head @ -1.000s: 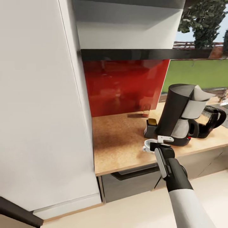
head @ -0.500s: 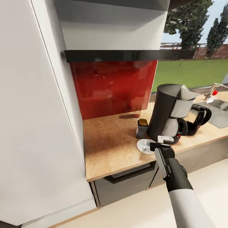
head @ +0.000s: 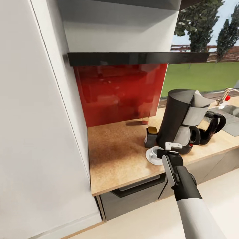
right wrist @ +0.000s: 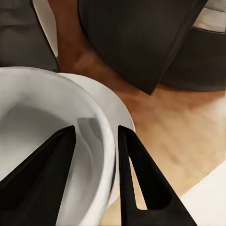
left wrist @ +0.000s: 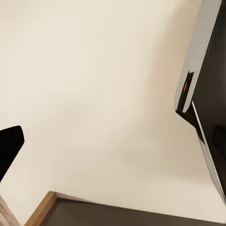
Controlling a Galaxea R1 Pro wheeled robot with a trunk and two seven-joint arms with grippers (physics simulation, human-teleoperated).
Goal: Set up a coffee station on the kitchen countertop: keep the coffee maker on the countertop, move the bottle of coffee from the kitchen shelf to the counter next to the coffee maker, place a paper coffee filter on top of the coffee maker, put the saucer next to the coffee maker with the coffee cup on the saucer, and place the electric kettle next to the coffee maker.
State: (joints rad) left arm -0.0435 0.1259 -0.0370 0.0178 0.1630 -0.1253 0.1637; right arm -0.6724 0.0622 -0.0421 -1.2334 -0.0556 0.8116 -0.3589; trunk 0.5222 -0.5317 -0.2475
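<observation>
On the kitchen countertop (head: 116, 156) stands the coffee maker (head: 179, 116) with the paper coffee filter (head: 200, 99) on its top. The bottle of coffee (head: 151, 135) stands at its left and the electric kettle (head: 214, 124) at its right. In front lies the saucer (head: 150, 158) with the coffee cup (head: 155, 153) upright on it. My right gripper (head: 166, 149) is partly open around the cup's wall, one finger inside the coffee cup (right wrist: 42, 108) and one outside over the saucer (right wrist: 120, 113). The kitchen shelf (head: 132, 58) hangs above. My left gripper (left wrist: 113, 141) is open over the floor.
A tall white cabinet (head: 39, 126) bounds the counter's left end. A red backsplash (head: 119, 93) runs behind it. A sink with a faucet (head: 227, 98) lies at the far right. Grey cabinet fronts (head: 132, 196) sit under the counter edge.
The camera has shifted, so the counter scene has slid left and the sink has come into view. My right gripper stays at the cup on the saucer.
</observation>
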